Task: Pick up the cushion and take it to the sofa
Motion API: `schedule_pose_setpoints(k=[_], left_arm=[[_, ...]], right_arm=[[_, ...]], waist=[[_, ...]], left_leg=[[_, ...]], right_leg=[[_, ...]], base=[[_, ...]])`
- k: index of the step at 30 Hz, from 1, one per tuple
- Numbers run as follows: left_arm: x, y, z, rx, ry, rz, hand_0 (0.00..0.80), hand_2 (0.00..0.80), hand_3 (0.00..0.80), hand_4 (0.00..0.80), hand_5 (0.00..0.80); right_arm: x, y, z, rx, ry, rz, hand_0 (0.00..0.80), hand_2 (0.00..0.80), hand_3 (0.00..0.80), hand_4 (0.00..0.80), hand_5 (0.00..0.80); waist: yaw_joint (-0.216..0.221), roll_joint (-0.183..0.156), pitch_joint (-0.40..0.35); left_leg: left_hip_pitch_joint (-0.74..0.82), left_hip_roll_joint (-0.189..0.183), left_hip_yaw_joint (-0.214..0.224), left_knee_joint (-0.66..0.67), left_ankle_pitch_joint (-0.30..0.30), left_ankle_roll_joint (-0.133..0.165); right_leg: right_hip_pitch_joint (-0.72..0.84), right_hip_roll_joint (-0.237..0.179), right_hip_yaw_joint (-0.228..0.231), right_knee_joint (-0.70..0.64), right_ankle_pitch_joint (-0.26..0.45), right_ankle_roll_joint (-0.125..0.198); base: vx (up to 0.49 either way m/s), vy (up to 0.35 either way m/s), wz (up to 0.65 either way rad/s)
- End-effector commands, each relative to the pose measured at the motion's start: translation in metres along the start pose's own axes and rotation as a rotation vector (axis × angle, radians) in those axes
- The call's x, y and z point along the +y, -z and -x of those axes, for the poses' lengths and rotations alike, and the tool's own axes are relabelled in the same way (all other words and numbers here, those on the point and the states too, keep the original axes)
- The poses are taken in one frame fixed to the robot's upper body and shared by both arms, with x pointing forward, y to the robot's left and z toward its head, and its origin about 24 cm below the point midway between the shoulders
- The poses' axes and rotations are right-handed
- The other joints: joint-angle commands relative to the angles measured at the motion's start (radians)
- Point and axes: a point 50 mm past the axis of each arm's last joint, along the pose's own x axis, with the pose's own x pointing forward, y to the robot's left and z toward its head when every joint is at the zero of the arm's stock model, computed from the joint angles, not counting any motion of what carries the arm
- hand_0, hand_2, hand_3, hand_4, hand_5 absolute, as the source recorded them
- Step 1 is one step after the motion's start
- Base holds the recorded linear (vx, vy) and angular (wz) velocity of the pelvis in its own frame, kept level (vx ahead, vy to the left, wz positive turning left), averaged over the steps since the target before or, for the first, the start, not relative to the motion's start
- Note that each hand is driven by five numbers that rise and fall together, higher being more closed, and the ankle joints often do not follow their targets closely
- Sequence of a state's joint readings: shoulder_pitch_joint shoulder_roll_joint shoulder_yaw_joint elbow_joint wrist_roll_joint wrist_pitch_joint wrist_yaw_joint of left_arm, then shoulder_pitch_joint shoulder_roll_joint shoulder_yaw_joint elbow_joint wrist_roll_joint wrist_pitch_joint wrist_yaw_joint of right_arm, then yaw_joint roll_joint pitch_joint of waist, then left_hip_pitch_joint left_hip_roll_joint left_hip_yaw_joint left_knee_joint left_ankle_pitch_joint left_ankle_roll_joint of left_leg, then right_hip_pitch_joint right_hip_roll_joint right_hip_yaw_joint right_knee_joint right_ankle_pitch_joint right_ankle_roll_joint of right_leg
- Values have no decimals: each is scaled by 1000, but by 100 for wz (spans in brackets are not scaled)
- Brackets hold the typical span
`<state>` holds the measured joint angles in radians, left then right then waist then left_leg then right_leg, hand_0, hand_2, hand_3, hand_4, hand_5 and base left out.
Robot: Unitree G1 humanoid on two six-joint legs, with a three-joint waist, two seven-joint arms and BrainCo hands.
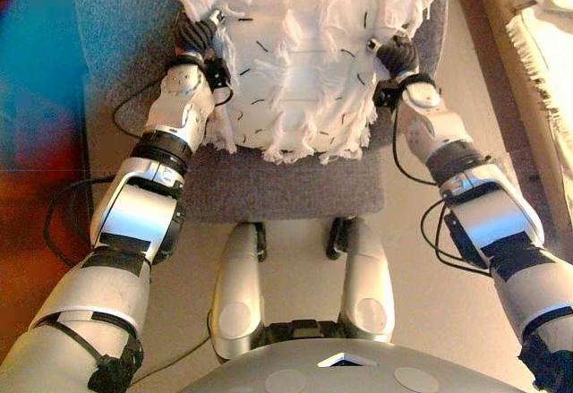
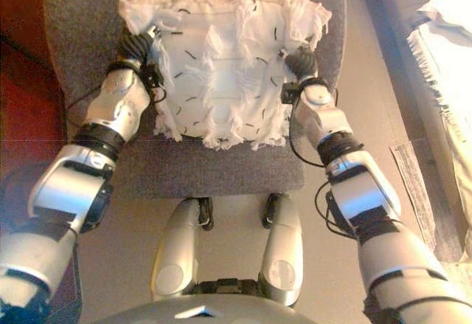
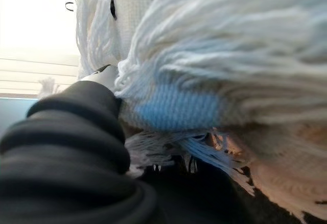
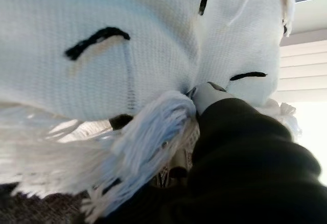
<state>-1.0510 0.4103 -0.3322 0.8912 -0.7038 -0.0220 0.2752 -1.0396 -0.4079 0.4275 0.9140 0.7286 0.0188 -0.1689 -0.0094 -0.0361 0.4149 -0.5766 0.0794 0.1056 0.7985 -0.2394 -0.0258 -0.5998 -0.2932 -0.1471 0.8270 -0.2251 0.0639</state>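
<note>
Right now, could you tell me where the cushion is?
The white tasselled cushion lies on the grey chair seat straight ahead, between the left hand at its left edge and the right hand at its right edge.

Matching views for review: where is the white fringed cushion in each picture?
Left eye view: cushion at top centre, on the grey chair seat.
Right eye view: top centre.
Left wrist view: fills the upper right.
Right wrist view: fills the upper left.
Shared landmark: its black stitch marks.
</note>
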Motion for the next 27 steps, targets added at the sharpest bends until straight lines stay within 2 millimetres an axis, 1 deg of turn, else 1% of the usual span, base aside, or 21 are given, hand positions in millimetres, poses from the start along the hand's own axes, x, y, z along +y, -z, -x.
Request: schedule_pose_setpoints(k=[1,4,6,8,10,12,13,15,16,17,20,24,27], left_arm=[[-21,-24,-5,-44,25,28,800,800,800,800,800],[-12,-33,-9,-63,-15,-2,800,800,800,800,800],[-7,-45,-11,-108,-22,13,800,800,800,800,800],[-6,-54,-11,-147,-21,-14,800,800,800,800,800],[-6,-65,-11,-208,-10,-47,800,800,800,800,800],[-7,-76,-10,-254,-2,-26,800,800,800,800,800],[-8,-79,-10,-259,4,-11,800,800,800,800,800],[-9,-77,-10,-238,-2,-13,800,800,800,800,800],[-7,-76,-11,-220,-16,-9,104,104,104,104,104],[-6,-75,-11,-210,-27,-3,0,0,0,0,0],[-3,-74,-12,-194,-35,18,0,0,0,0,0],[9,-66,-13,-156,-86,33,0,0,0,0,0],[20,-54,-12,-139,-118,33,0,0,0,0,0]], right_arm=[[7,-58,-9,-156,-36,-18,800,800,800,800,800],[6,-61,-10,-152,-21,5,800,800,800,800,800],[5,-65,-9,-162,-12,2,800,800,800,800,800],[4,-69,-9,-185,2,9,800,800,800,800,800],[0,-78,-9,-228,29,17,800,800,800,800,800],[-1,-85,-7,-259,45,4,800,800,800,800,800],[0,-86,-7,-257,44,3,800,800,800,800,800],[-2,-82,-8,-226,63,40,800,800,800,800,800],[-4,-80,-9,-202,70,62,452,452,452,452,452],[-6,-78,-9,-187,71,73,0,0,0,0,0],[-11,-73,-10,-156,76,69,0,0,0,0,0],[-23,-65,-10,-128,131,55,0,0,0,0,0],[-35,-53,-7,-119,185,49,0,0,0,0,0]], waist=[[29,25,-10],[27,23,-16],[25,21,-23],[27,21,-28],[29,24,-30],[28,25,-34],[28,26,-37],[29,27,-42],[29,27,-46],[29,27,-48],[27,26,-53],[25,26,-60],[20,22,-66]], left_leg=[[-4,45,-34,-4,-62,-79],[-8,49,-34,4,-64,-81],[-10,52,-33,5,-65,-82],[-11,52,-32,-1,-63,-82],[-13,51,-32,-5,-62,-84],[-12,53,-30,-8,-63,-84],[-12,54,-28,-8,-65,-85],[-11,57,-26,-3,-69,-86],[-9,59,-25,-2,-72,-86],[-8,60,-24,-2,-73,-85],[-6,63,-22,-1,-76,-85],[-4,70,-18,-3,-76,-89],[24,77,-8,-40,-56,-94]], right_leg=[[49,-37,54,-55,15,78],[42,-39,56,-45,12,77],[38,-40,56,-42,9,77],[36,-40,53,-44,8,76],[33,-42,50,-43,7,77],[33,-44,46,-43,4,76],[32,-45,44,-41,2,76],[32,-48,40,-35,-2,77],[33,-50,38,-33,-6,76],[34,-52,36,-32,-8,76],[33,-53,32,-26,-15,73],[31,-54,30,-21,-20,72],[53,-50,21,-44,-13,75]], base=[[82,6,0],[110,1,2],[121,-5,3],[96,-11,2],[89,-12,3],[89,-7,4],[90,-7,3],[96,-10,1],[84,-9,2],[80,-7,3],[67,-8,4],[51,-3,6],[54,18,0]])
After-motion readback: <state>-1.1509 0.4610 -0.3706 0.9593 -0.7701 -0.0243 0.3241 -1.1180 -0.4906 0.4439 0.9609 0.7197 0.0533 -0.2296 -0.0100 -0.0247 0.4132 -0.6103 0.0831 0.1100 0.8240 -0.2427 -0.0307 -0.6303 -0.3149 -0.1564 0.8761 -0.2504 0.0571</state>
